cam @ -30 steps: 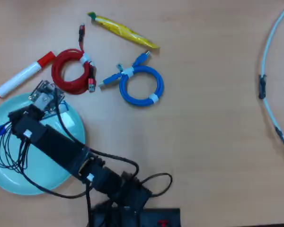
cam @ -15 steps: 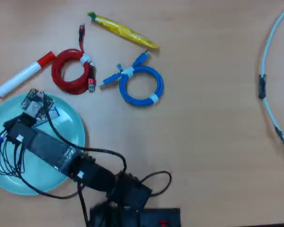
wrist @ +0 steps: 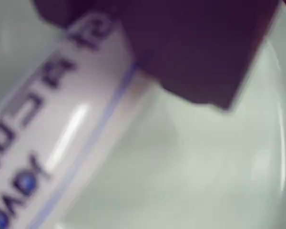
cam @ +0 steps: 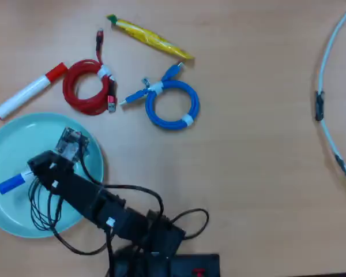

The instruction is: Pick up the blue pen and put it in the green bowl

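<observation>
pen [cam: 11, 183] — in bowl [cam: 11, 135], left part | bowl — bench [cam: 254, 173] lower left | tool [cam: 40, 167] above bowl, over pen

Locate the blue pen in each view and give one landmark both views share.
Wrist view: the blue pen fills the left half, its printed white barrel running diagonally, close and blurred.
Overhead view: only its blue end shows at the left, sticking out from under the arm.
Shared landmark: the green bowl beneath it.

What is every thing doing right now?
blue pen: lying over the green bowl, partly under the arm
green bowl: upright on the table
gripper: at the pen, grip hidden
red-capped marker: lying flat, capped
red cable: coiled
blue cable: coiled
</observation>
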Motion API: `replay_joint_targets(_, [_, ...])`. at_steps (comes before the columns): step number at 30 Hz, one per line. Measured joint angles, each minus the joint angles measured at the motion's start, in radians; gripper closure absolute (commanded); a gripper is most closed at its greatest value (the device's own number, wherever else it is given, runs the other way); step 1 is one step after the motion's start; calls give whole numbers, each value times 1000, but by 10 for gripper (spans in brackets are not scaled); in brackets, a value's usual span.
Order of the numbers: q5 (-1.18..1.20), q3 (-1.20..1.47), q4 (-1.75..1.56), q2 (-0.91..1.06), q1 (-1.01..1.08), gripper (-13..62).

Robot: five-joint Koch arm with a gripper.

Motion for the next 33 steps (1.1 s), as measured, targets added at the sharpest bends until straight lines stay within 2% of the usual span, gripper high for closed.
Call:
replay_joint_targets(7, [-3, 130, -224, 14, 0, 567])
replay_joint_targets(14, [-3, 140, -249, 14, 2, 548])
replay_joint_targets(17, [-3, 140, -244, 15, 2, 431])
replay_joint_targets(22, [2, 137, -75, 69, 2, 127])
replay_joint_targets(25, [2, 71, 117, 87, 2, 17])
replay_joint_targets(27, [2, 25, 244, 87, -2, -5])
replay_joint_targets(33, [-17, -38, 469, 103, 3, -2])
